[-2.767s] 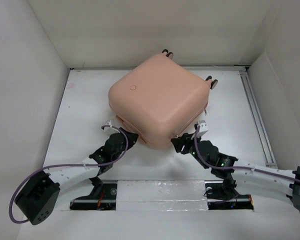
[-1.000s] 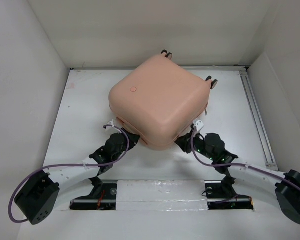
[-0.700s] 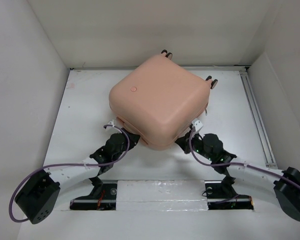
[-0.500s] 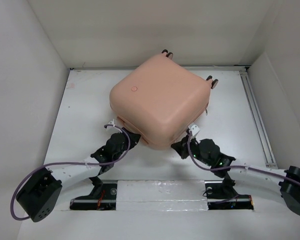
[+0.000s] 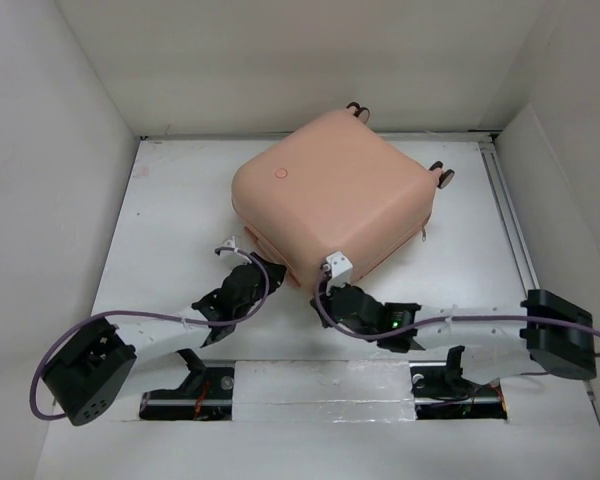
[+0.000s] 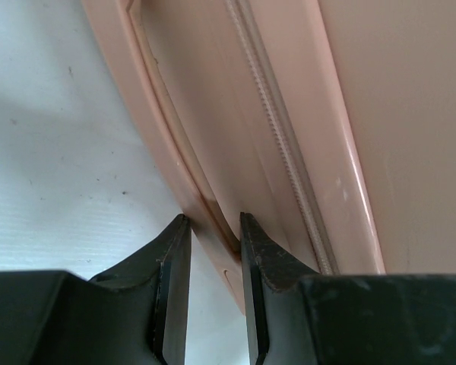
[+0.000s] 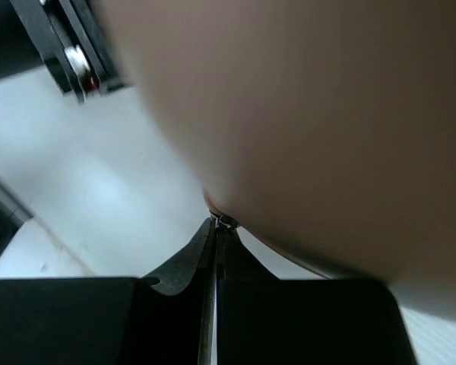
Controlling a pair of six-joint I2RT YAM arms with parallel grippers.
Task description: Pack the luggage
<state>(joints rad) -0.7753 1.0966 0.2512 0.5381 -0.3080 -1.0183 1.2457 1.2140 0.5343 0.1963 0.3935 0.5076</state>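
Note:
The luggage (image 5: 335, 195), a pale pink closed hard-shell case with a round button mark (image 5: 281, 173), lies flat mid-table with its wheels (image 5: 442, 176) at the far right. My left gripper (image 5: 267, 270) is at its near-left side. In the left wrist view the left gripper (image 6: 213, 232) is shut on the pink handle strip (image 6: 201, 201), beside the zipper line (image 6: 281, 137). My right gripper (image 5: 315, 292) sits at the case's near corner. In the right wrist view the right gripper (image 7: 215, 228) is shut on a small metal zipper pull (image 7: 226, 222) under the shell (image 7: 311, 114).
White walls close in the table on the left, back and right. A metal rail (image 5: 508, 230) runs along the right side. A taped strip (image 5: 320, 385) lies between the arm bases at the near edge. Both arms reach inward close to each other.
My right gripper has shut and slid left along the case's near side, from the right front to the near corner. The case has shifted right and turned a little. My left gripper keeps its hold.

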